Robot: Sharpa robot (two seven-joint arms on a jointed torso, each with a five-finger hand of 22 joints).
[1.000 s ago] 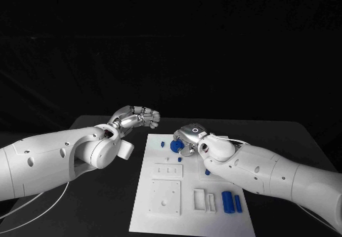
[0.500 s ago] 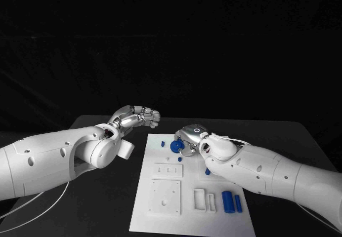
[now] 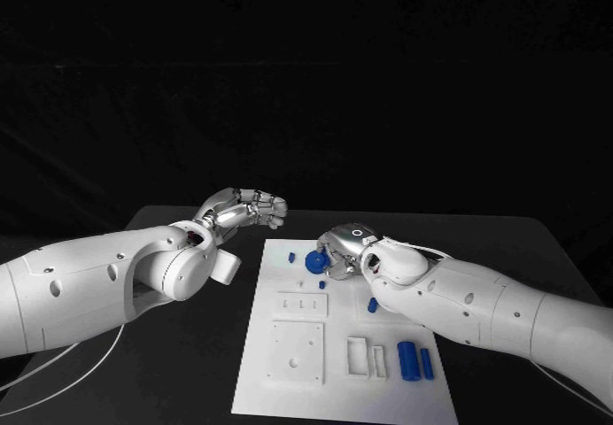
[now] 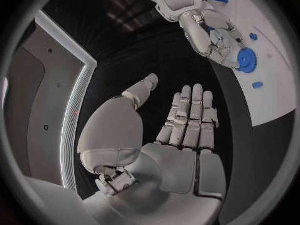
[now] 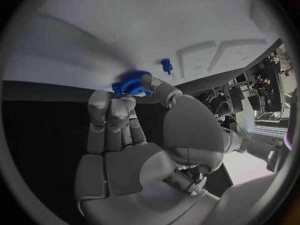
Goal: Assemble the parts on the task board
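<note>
The white task board (image 3: 345, 390) lies in the middle of the table. My right hand (image 3: 343, 246) is over the board's far end and is letting go of a blue gear (image 3: 315, 261). The gear (image 5: 131, 83) rests on the board (image 5: 156, 25), next to a small blue peg (image 5: 165, 63). The left wrist view also has the right hand (image 4: 212, 35) with the gear (image 4: 246, 61). My left hand (image 3: 243, 211) is raised left of the board's far corner; its fingers (image 4: 190, 117) are stretched out and hold nothing.
Small blue pegs (image 3: 291, 258) (image 3: 321, 285) (image 3: 373, 305) lie on the board's far half. Two blue cylinders (image 3: 409, 360) lie near its right edge, beside two narrow slots (image 3: 358, 357). Square recessed plates (image 3: 295, 352) sit at the board's left.
My right hand has shifted slightly to the right, and the gear has stayed in place. The left hand has not moved.
</note>
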